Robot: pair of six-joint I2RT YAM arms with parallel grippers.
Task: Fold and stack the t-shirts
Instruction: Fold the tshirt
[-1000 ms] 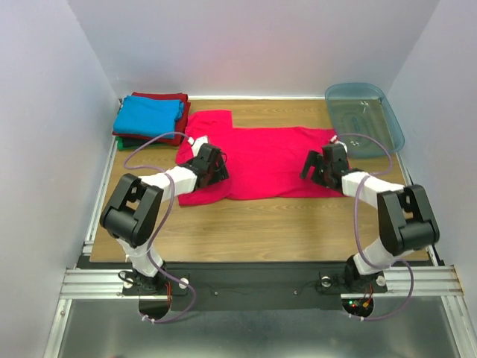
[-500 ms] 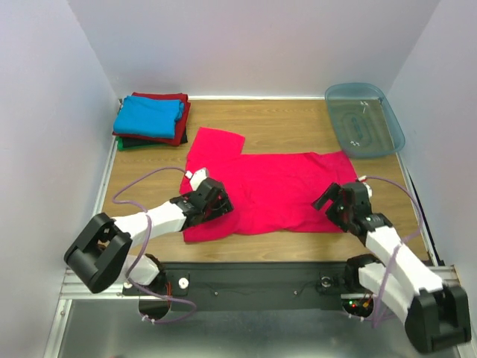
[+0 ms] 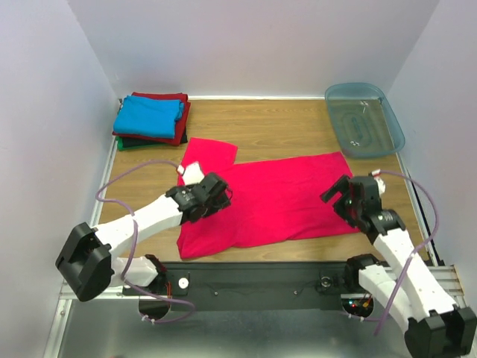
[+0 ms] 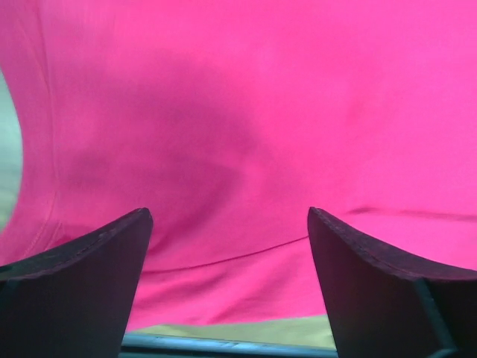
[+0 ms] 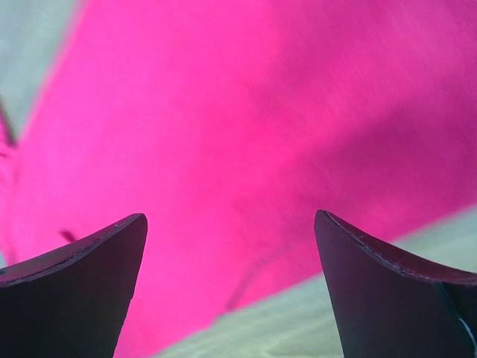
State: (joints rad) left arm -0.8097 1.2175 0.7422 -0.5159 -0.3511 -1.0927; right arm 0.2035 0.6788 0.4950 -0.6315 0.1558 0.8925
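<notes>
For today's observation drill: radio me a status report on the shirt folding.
Left gripper, right gripper open over pinkish-red shirt. Shirt spread, unfolded. Folded stack, bin at far corners.

Readable text: none in any view
Red shirt point(image 3: 283, 198): plain, no print or label legible
Bin point(image 3: 356, 86): faint pale marks inside, too small to read

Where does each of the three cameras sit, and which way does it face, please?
Top external: above and behind the bases, looking down at the table, the pink-red t-shirt, the folded stack and the bin; both arms show.
Left wrist: behind the left end effector, looking past its two open fingers at pink cloth.
Right wrist: behind the right end effector, likewise past spread fingers, table showing at the shirt's edge.
Shared: all three see the pink-red t-shirt.
</notes>
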